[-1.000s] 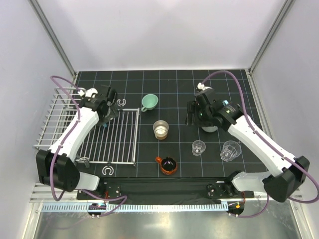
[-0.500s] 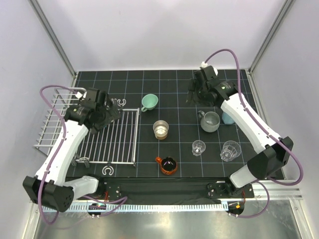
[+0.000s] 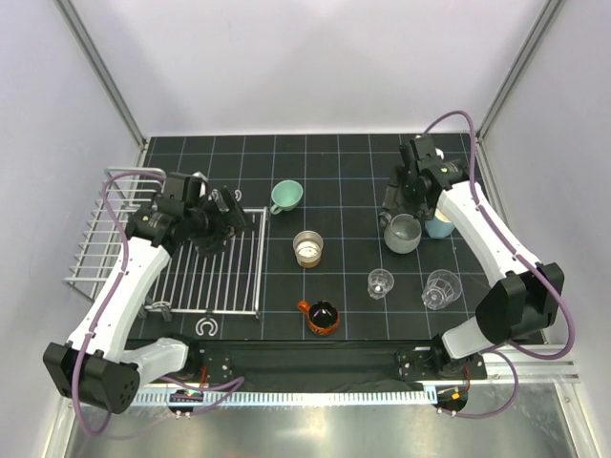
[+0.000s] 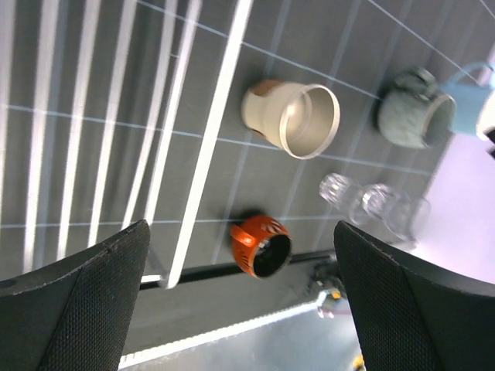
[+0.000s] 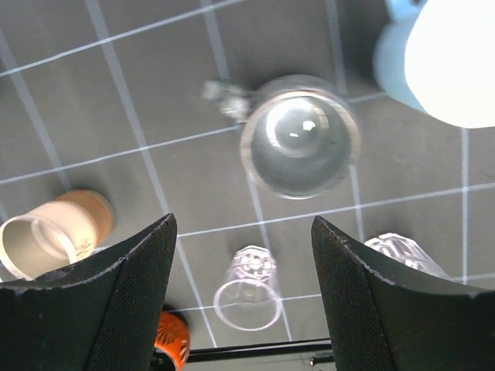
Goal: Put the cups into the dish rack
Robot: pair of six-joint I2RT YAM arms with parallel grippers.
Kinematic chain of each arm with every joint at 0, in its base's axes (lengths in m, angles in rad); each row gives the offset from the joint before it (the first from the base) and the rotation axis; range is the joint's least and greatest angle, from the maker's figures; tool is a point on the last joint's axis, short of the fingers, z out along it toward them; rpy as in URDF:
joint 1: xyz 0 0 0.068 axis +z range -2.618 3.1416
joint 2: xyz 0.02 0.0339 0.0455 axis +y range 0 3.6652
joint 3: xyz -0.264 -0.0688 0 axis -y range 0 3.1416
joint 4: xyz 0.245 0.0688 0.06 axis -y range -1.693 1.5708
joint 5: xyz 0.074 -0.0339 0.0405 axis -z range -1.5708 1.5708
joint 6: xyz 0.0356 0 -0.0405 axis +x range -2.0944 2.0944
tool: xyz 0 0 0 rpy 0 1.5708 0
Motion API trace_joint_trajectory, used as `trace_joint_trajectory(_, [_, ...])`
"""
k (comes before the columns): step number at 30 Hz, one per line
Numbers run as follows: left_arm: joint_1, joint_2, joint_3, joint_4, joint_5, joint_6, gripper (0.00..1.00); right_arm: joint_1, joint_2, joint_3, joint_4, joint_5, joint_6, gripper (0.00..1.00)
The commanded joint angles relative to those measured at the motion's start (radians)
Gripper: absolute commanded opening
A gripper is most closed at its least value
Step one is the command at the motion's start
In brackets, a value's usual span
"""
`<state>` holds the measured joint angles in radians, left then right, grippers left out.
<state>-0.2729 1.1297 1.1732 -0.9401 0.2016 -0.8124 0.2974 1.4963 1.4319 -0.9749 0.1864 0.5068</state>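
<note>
Nearest the bases the orange cup sits on the mat. Just behind it are a clear cup and a second clear cup, then the steel cup. The rack lies to the left, well apart from them, and no cup shows in it. The left gripper hangs over its slats, fingers spread with nothing between them.

Farther back, the right gripper is also spread and empty above the grey mug. The mug stands mouth up, with the blue cup close beside it; I cannot tell whether they touch. The mint cup sits farthest back, near the middle.

The step in hand looks like picking up the grey mug. To do it well:
- Centre over the rim.
- Put one finger inside the wall and one outside.
- Choose a stretch of wall away from both the blue cup and the handle.
- Come straight down and close gently.
- Lift vertically before swinging toward the rack, high enough to pass over the steel and mint cups.
</note>
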Motion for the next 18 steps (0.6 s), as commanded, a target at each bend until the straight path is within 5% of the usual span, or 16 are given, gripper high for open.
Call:
trace_joint_trajectory(1, [-0.005,0.021,0.011,0.087,0.156,-0.017,0.98,-0.044,-0.047,-0.025,0.004,-0.016,-0.011,0.72])
trace_joint_trajectory(8, [-0.015,0.03,0.017,0.13,0.177,0.012,0.86,-0.063,-0.039,-0.07,-0.005,0.054,0.045,0.72])
trace_joint_trajectory(18, [-0.028,0.038,0.022,0.103,0.151,0.005,0.88,-0.112,-0.047,-0.208,0.05,0.139,0.127,0.65])
